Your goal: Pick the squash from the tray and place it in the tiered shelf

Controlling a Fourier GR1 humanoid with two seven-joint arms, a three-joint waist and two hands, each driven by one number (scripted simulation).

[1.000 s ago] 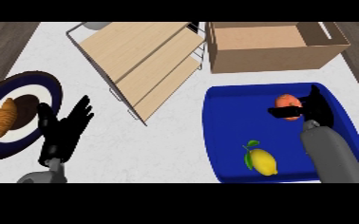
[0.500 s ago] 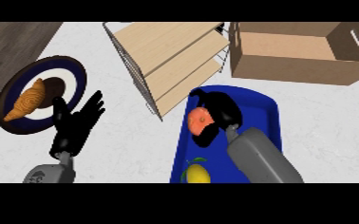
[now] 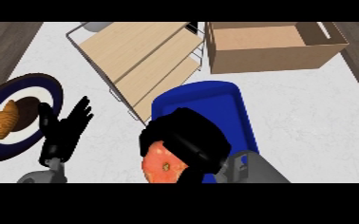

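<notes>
An orange, mottled squash (image 3: 163, 164) shows at the bottom centre, partly hidden by my right hand (image 3: 189, 137), whose fingers curl round it. Hand and squash hang over the left edge of the blue tray (image 3: 210, 97), close to the camera. The tiered shelf (image 3: 144, 59), with pale wood boards in a wire frame, lies just beyond, up and to the left of the tray. My left hand (image 3: 64, 128) hovers open above the counter at the lower left, fingers up.
An open cardboard box (image 3: 273, 45) stands at the back right beside the shelf. A dark blue plate (image 3: 32, 137) with a croissant (image 3: 8, 117) sits at the left edge, next to my left hand.
My right hand has carried the squash up and leftward, from the tray's middle to its left edge, nearer the camera. The lemon has gone out of view. The left hand stays put.
</notes>
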